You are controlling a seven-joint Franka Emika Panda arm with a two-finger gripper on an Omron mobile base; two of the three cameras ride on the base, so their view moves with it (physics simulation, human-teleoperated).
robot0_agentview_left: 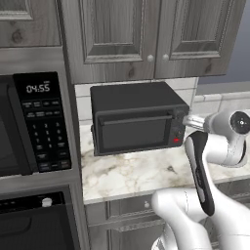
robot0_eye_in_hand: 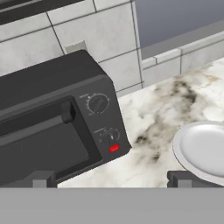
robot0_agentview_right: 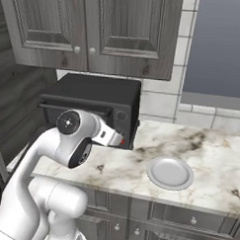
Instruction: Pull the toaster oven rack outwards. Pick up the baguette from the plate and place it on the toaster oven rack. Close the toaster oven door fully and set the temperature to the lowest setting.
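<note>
Claw (robot0_eye_in_hand: 112, 177) spread wide, holding nothing, hovering off the shut toaster oven door (robot0_eye_in_hand: 41, 146), plate (robot0_eye_in_hand: 205, 151) at its 3 o'clock on the counter (robot0_eye_in_hand: 153, 113) — likely lining up on the controls.

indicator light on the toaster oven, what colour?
Red. The light sits at the bottom of the toaster oven control strip, below the two dials; clearest in the hand view.
</note>
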